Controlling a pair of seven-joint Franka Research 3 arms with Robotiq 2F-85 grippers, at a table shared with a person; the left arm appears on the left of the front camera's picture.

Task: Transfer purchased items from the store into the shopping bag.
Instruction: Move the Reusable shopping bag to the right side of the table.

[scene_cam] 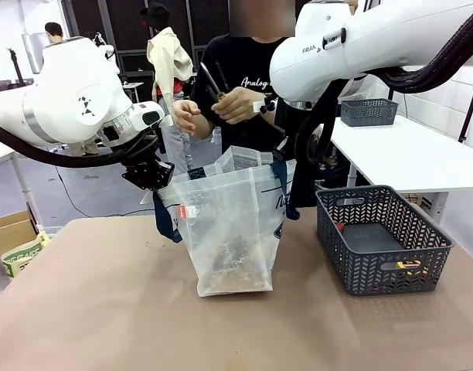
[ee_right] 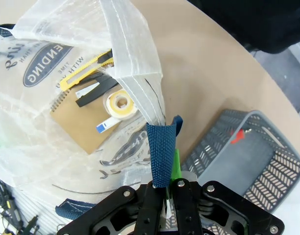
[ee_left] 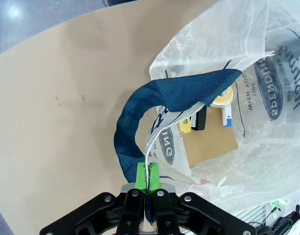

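Observation:
The shopping bag stands open mid-table, each navy handle pinched by a gripper. My left gripper is shut on the left handle; in the front view it is the left gripper at the bag's left rim. My right gripper is shut on the right handle. Inside the bag lie a flat brown cardboard item, a yellow-and-black cutter and a tape roll. The store, a dark grey basket, sits to the right with a small red thing inside.
A person stands behind the bag, hands holding thin black objects above it. A small yellow-and-black mark shows at the basket's front wall. A second grey basket rests on a white table at back right. Bare tabletop lies in front.

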